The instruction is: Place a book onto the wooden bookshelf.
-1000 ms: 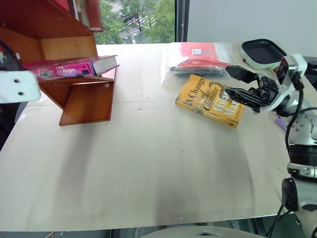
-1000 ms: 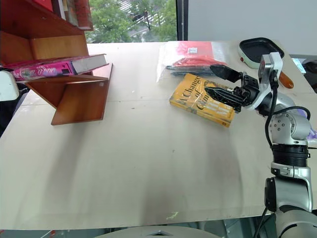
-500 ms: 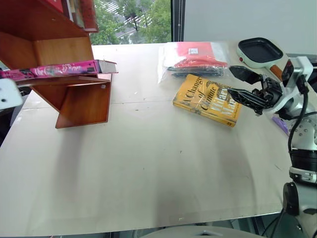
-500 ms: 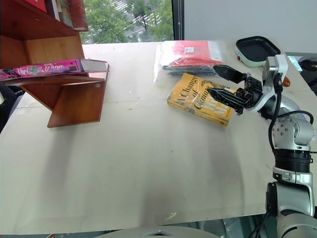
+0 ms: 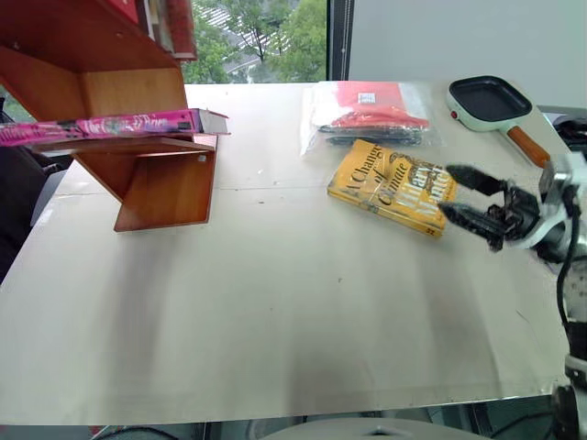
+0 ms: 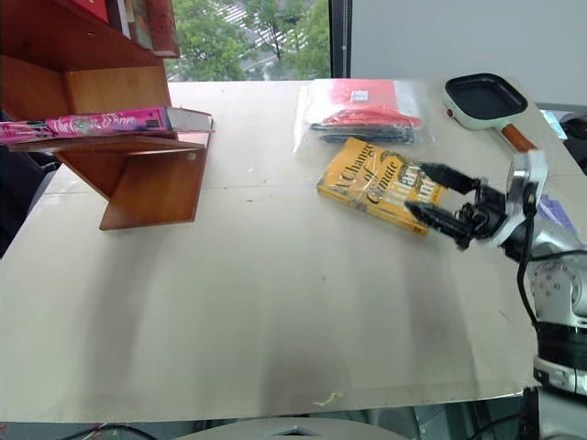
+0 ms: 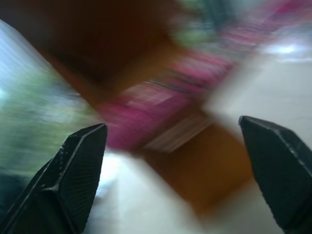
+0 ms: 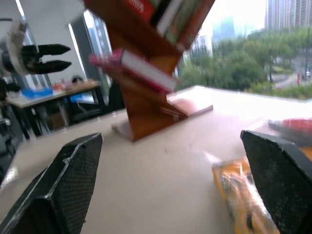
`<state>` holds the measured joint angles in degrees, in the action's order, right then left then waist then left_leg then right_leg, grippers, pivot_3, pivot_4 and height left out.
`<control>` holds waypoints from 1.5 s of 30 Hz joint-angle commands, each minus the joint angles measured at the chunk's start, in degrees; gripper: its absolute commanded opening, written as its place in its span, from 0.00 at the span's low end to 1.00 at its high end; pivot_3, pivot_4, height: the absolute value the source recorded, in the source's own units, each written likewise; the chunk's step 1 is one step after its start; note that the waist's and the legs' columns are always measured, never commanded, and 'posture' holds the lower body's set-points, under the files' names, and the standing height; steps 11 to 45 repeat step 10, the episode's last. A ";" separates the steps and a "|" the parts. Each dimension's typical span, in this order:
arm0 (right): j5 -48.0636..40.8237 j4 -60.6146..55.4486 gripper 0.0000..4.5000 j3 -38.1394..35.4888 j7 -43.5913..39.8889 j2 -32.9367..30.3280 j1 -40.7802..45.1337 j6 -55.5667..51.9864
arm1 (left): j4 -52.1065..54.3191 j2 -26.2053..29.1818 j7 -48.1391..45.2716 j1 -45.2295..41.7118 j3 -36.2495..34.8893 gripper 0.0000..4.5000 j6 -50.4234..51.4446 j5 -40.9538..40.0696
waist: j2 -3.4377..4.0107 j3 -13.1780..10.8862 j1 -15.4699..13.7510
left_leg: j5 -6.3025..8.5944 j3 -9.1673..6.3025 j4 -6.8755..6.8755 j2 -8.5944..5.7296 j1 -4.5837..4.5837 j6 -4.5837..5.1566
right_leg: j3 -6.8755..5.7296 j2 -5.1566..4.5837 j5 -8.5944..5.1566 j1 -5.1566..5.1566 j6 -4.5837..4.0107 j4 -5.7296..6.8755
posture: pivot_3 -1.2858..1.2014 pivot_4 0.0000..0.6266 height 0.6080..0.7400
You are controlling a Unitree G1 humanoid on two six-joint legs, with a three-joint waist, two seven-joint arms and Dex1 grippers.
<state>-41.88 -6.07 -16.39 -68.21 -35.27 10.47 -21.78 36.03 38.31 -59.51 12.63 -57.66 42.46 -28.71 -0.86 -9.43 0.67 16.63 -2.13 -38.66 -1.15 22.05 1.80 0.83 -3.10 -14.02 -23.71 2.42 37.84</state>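
On a flat board of the wooden bookshelf (image 5: 156,179) lies the pink book (image 5: 110,126), its page-edge end jutting past the board, with nothing gripping it. Seen from the right wrist, the left gripper (image 8: 51,56) hangs well clear of the shelf with its black fingers spread and empty. Across the table (image 5: 275,312), the right gripper (image 5: 459,194) hovers wide open and empty at the near corner of the yellow book (image 5: 390,183), in front of a clear bag of red items (image 5: 371,112) and a small frying pan (image 5: 491,99).
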 commanded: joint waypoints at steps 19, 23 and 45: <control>20.67 5.36 1.00 3.21 10.41 2.46 -13.78 19.48 | 9.40 -12.11 18.99 12.85 34.86 0.99 -2.74 6.60 | 0.08 0.18 -0.07 | -0.11 0.10 0.00 0.14 -0.65 -0.12 | 0.11 0.26 0.16 0.48 -0.39 0.12 | 0.52 0.24 0.96; 20.67 5.36 1.00 3.21 10.41 2.46 -13.78 19.48 | 9.40 -12.11 18.99 12.85 34.86 0.99 -2.74 6.60 | 0.08 0.18 -0.07 | -0.11 0.10 0.00 0.14 -0.65 -0.12 | 0.11 0.26 0.16 0.48 -0.39 0.12 | 0.52 0.24 0.96; 20.67 5.36 1.00 3.21 10.41 2.46 -13.78 19.48 | 9.40 -12.11 18.99 12.85 34.86 0.99 -2.74 6.60 | 0.08 0.18 -0.07 | -0.11 0.10 0.00 0.14 -0.65 -0.12 | 0.11 0.26 0.16 0.48 -0.39 0.12 | 0.52 0.24 0.96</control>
